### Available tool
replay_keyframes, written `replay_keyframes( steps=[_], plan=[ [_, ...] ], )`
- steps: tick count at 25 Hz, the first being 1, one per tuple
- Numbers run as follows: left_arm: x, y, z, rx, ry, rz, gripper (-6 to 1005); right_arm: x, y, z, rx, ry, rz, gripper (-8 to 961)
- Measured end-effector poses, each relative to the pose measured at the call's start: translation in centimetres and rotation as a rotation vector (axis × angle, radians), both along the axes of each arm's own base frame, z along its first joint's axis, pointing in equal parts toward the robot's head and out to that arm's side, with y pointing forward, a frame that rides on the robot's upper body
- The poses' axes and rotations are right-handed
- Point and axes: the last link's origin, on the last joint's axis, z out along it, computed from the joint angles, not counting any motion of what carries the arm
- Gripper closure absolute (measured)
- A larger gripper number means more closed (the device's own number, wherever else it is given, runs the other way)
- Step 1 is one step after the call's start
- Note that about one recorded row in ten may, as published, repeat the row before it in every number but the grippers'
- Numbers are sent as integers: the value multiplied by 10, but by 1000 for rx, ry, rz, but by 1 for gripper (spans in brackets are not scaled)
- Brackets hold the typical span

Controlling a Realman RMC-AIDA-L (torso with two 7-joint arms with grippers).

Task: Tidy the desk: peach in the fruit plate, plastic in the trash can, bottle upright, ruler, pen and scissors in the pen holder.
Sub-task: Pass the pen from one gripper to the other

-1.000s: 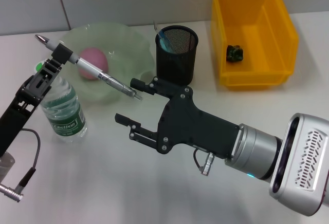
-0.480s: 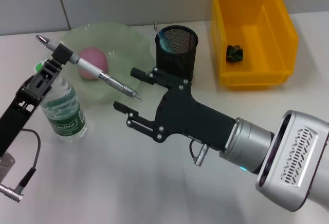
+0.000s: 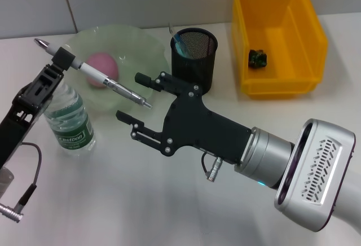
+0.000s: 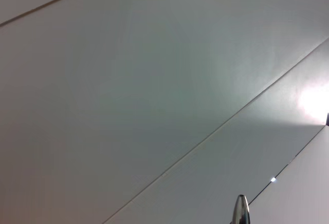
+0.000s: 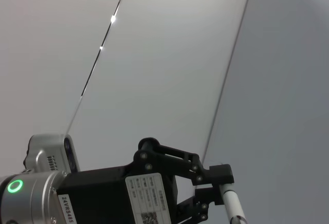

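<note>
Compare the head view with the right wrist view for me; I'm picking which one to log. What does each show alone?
Only the head view shows the desk: the peach in the fruit plate, upright bottle, pen holder, trash can and the open right gripper. The right wrist view shows wall panels. Both show the left gripper holding the pen.

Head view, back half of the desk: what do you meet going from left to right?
Water bottle → pen shut in the left gripper → peach in the green fruit plate → open right gripper → mesh pen holder → yellow bin.
</note>
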Motion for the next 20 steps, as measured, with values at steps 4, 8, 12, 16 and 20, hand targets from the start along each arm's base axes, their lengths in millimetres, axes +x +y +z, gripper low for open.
replay_keyframes(
  steps=[4, 8, 12, 16, 20],
  plan=[
    [0, 0, 0, -3, -3, 2, 852, -1, 0, -1, -3, -6, 4, 371],
    [0, 0, 0, -5, -4, -1, 852, -1, 0, -1, -4, -7, 5, 442],
    [0, -1, 0, -9, -7, -1, 852, -1, 1, -2, -5, -10, 6, 582],
    [0, -1, 0, -13, -10, 0, 852, -2, 1, -1, -3, -8, 6, 640],
    [-1, -1, 0, -14, -11, 2, 852, -4, 4, -2, 3, 1, -12, 697]
  ],
)
